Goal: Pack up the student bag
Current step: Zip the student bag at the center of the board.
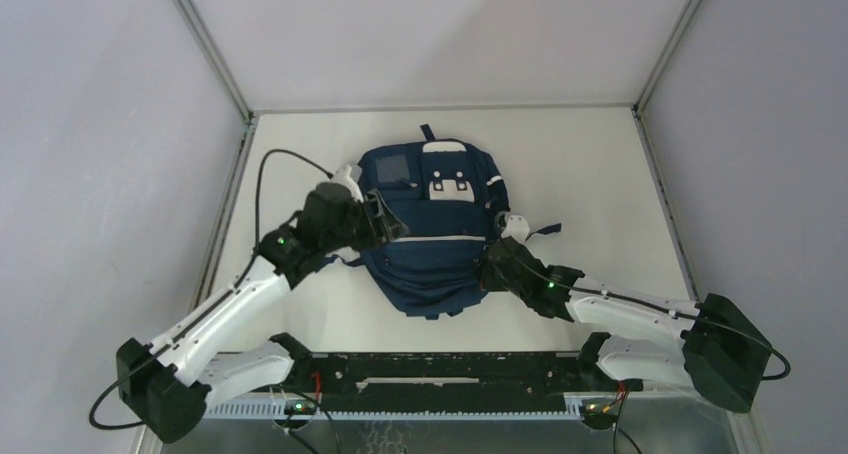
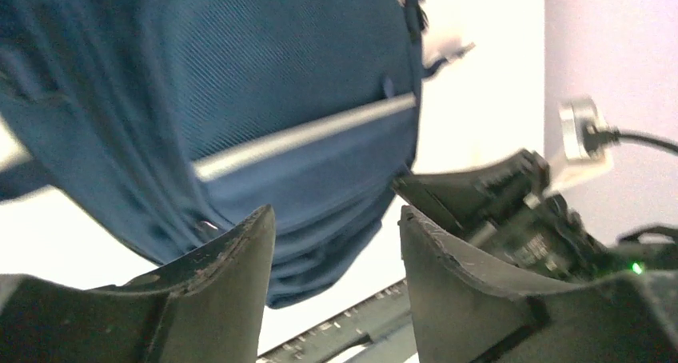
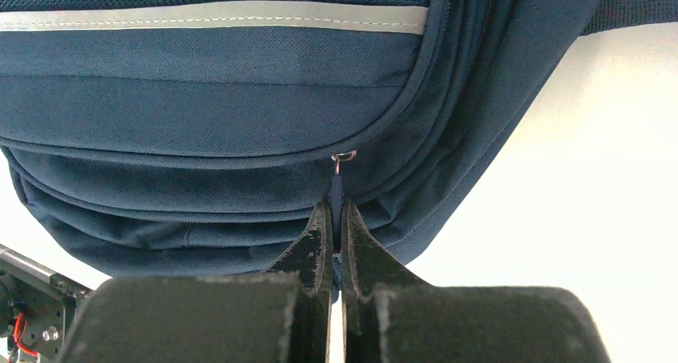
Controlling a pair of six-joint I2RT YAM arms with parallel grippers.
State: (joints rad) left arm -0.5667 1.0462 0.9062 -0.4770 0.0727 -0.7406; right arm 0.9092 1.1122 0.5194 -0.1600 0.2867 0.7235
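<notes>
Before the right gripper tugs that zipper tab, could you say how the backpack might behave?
The student bag lies flat and creased, so probably floppy and light; it may slide or bunch unless the left gripper pins it.

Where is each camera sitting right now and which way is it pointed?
Top external: above and behind the arm bases, looking down on the table and student bag; both arms show, left tool and right tool at the bag's sides.
Left wrist: on that wrist, looking across the bag toward the right arm; its open fingers frame the bottom.
Right wrist: on that wrist, facing the bag's near edge; its fingers are shut on the zipper pull.
Shared: both wrist views show the bag's grey strip.
</notes>
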